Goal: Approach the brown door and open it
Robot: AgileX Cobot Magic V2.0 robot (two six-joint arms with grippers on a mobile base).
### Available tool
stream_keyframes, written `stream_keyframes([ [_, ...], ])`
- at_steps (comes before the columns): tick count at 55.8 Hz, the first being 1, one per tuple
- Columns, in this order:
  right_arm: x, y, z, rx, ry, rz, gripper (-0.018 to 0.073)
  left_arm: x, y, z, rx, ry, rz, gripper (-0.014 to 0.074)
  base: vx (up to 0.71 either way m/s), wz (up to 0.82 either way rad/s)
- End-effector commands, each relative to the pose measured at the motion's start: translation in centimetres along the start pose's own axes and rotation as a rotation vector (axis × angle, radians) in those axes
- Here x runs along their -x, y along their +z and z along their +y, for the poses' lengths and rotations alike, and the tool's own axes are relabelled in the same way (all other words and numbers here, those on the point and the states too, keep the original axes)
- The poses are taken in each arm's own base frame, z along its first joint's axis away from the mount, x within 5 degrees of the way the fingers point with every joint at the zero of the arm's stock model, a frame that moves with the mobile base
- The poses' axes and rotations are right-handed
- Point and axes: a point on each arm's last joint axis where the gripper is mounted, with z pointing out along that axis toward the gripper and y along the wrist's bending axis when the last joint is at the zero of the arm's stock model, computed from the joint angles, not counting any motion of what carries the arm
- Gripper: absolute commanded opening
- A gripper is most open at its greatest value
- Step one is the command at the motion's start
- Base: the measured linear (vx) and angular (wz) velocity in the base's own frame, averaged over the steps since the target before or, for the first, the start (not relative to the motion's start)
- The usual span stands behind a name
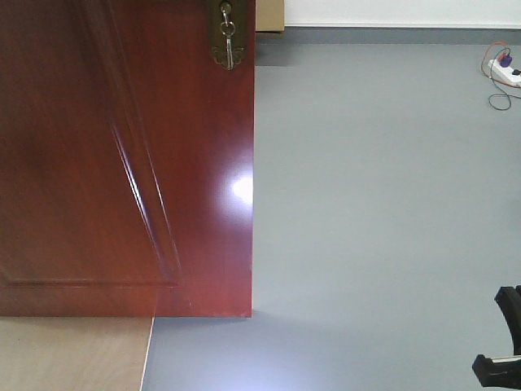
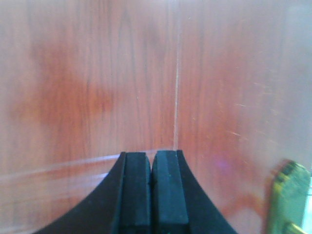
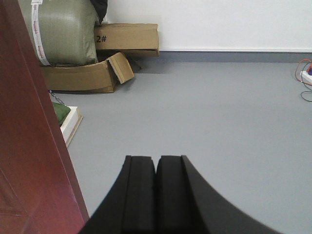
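Brown door (image 1: 122,163): fills the left half of the front view. Its glossy panel is very close to the camera, and its free edge runs down the middle of the frame with open grey floor (image 1: 383,204) beside it.
Lock hardware: the brass lock plate (image 1: 228,37) with hanging keys (image 1: 230,45) sits at the top of the front view. The lever handle is out of frame.
Left gripper (image 2: 152,156): the pads are pressed together with nothing between them. They are held right up against the door face, and the brass plate's edge (image 2: 290,195) shows just to the lower right. This suits pushing on the panel rather than grasping.
Right gripper (image 3: 156,161): the pads are also pressed together and empty. It points past the door's edge (image 3: 29,146) over bare floor, probably kept there to stay clear of the swing.
Progress: no jamb shows beside the free edge, so the door looks at least partly swung open, though these close views cannot settle how far.
Behind the door: cardboard boxes (image 3: 124,39) and a green sack (image 3: 63,29) stand against the wall, well apart from the robot.
Risk: the closed pads could slide on the glossy wood.
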Motion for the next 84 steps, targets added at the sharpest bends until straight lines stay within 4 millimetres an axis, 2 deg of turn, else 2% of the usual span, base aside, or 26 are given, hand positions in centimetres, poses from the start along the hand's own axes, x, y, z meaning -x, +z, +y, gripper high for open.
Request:
stream_keyframes([
  [1, 0.59, -0.01, -0.04, -0.003, -0.010, -0.079, 0.0000, 1.89, -0.71, -0.79, -0.022, -0.044, -0.073, 0.0067, 0.02, 0.01],
  [84, 0.59, -0.01, -0.04, -0.003, -0.010, -0.079, 0.0000, 1.89, -0.71, -0.79, -0.022, -0.044, -0.073, 0.0067, 0.01, 0.01],
])
